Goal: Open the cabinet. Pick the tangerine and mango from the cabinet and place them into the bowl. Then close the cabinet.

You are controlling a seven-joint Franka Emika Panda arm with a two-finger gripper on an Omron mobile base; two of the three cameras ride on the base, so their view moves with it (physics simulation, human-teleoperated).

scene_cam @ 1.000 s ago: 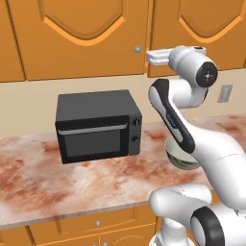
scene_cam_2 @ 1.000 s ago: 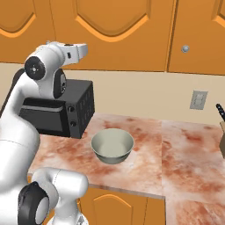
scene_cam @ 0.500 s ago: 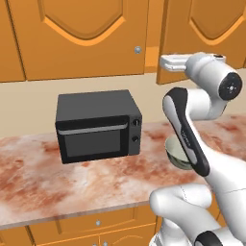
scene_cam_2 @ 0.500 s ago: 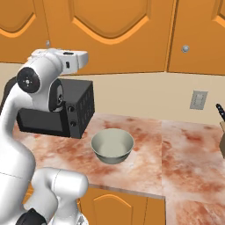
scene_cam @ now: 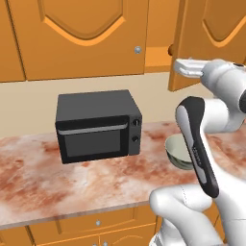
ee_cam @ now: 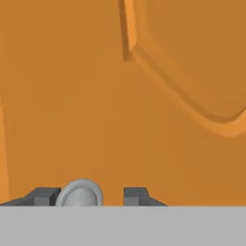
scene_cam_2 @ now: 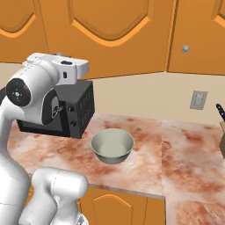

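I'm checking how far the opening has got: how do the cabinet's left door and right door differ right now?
The left door lies flat and shut in the cabinet front, while the right door has swung out, leaving a gap with a reddish fruit showing. The left door's knob stands free; the right door's knob sits between the gripper fingertips. Both are orange with arched raised panels.

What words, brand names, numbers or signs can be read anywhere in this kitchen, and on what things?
None can be read. The microwave has a plain black front and two unmarked dials, with no brand or numbers. The cabinet doors, the bowl and the wall outlet carry no lettering or signs either, and the printed marks on the robot's arm are too small to read.
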